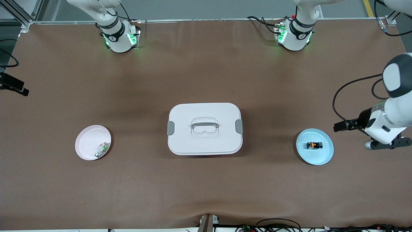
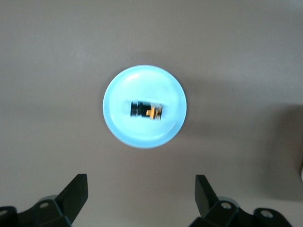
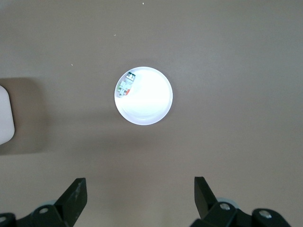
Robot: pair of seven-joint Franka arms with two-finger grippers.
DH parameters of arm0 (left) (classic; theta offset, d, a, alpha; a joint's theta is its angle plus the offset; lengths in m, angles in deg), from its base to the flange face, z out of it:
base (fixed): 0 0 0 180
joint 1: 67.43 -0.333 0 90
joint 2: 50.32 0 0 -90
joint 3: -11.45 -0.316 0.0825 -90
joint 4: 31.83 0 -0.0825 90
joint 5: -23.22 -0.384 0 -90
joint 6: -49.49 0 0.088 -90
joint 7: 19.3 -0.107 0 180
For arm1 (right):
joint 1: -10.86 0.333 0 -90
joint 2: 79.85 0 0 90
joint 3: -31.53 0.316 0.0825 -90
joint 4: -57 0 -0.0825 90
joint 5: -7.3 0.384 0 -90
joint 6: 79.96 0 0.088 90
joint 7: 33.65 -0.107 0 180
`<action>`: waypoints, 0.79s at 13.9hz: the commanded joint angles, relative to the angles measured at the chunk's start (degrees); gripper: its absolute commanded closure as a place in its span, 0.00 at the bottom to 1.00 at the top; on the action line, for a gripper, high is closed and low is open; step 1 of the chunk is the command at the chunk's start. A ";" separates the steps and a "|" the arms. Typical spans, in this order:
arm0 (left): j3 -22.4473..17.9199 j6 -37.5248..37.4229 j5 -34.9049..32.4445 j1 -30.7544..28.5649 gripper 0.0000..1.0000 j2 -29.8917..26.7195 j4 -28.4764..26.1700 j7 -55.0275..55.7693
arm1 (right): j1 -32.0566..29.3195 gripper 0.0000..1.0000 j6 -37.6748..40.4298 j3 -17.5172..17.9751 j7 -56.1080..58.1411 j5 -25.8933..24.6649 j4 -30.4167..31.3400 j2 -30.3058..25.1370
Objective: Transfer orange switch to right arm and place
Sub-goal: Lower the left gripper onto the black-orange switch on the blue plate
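1. Toward the right arm's end of the desk [image 1: 206,199] from the white lidded box [image 1: 204,129], we see a pink plate [image 1: 84,149] holding a small white-and-green part [image 1: 102,150].
2. The right hand [image 3: 140,201] shows at the left edge of the front view; its wrist view puts it high over the pink plate, fingers spread wide and empty. This arm waits.
3. The white lidded box sits mid-desk, lid on.
4. Toward the left arm's end from the box, the orange switch [image 1: 314,145] lies on its side in the middle of a blue plate [image 1: 325,158].
5. The left hand [image 2: 141,201] hovers over the desk beside the blue plate, away from the box, released and touching nothing.
6. We judge the risks as these: the switch is tiny and lies flat, so fingers closing off-centre could flick it off the plate or skid the plate.
7. A shallow grip would leave the right hand little to grasp at handover, and the switch might drop.
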 commanded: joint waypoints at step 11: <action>-0.02 16.86 -3.52 1.01 0.00 12.74 -4.60 0.77 | -0.49 0.00 -0.64 0.11 -4.12 2.31 1.34 -1.42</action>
